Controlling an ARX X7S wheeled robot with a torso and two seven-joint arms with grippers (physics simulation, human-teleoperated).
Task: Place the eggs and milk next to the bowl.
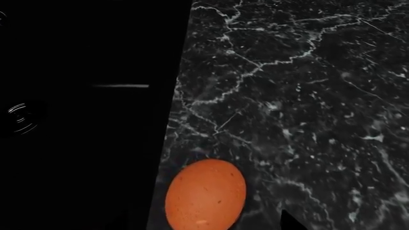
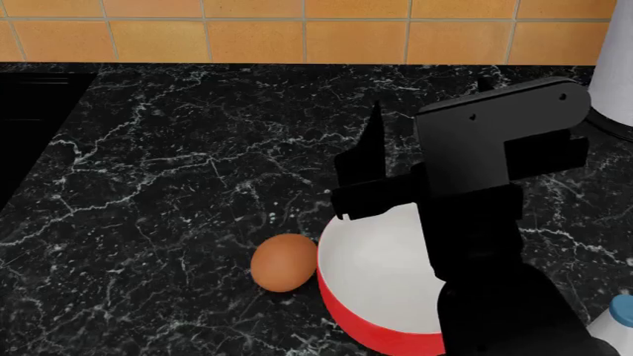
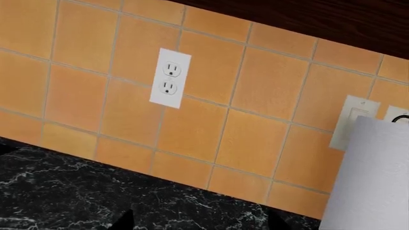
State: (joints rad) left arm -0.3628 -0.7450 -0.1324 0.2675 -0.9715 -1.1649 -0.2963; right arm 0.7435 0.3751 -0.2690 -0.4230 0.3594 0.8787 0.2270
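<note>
Egg (image 2: 284, 262): lay touching bowl (image 2: 371, 278) at 9 o'clock, placed. Milk (image 2: 621, 311): 3 o'clock, near. Right tool (image 2: 368, 159): raised, jaw state unclear. Left tool: at 2nd egg. Next: grasp 2nd egg.

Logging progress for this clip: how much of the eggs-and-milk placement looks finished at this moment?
Done: one egg lies on the counter right beside the red bowl. In hand: nothing visibly; the right arm is raised above the bowl, its tool's state unreadable, while the left wrist view shows an egg and the left tool's fingertips. Left: the milk stands at the frame edge past the arm, and a second egg is in the left wrist view.
</note>
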